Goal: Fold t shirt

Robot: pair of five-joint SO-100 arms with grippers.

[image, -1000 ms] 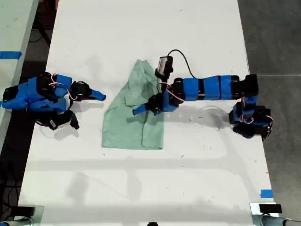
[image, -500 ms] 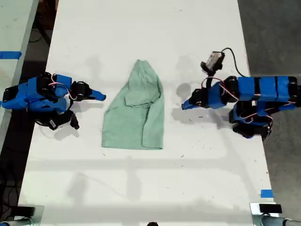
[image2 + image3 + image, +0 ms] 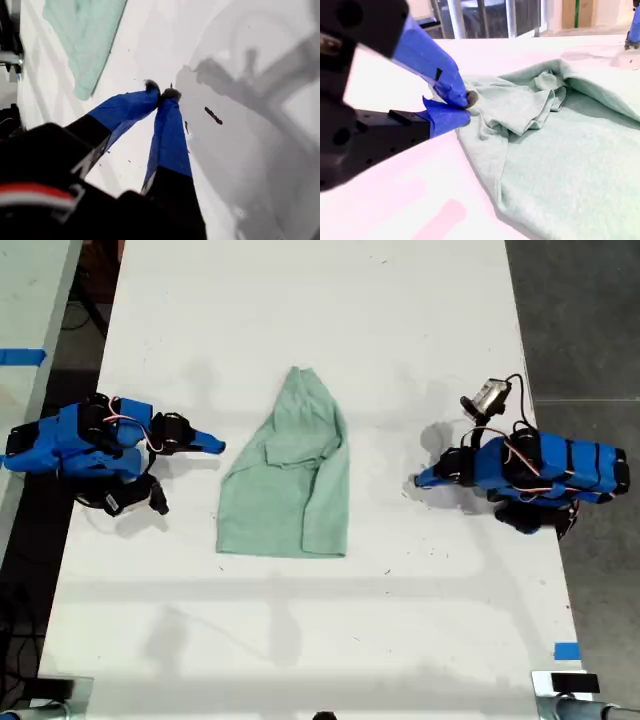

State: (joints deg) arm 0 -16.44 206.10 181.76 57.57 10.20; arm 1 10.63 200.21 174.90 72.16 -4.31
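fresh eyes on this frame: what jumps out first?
The pale mint t shirt, partly folded and tapering to a point, lies mid-table in the exterior view. My second gripper rests shut beside it toward that view's left; my first gripper sits shut toward its right, apart from the cloth.

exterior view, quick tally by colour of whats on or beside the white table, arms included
Pale mint-green: 1, the t shirt
Blue arms: 2, one at the exterior view's left, one at its right
Blue tape pieces: 2, one at the left edge, one at lower right
Total: 5
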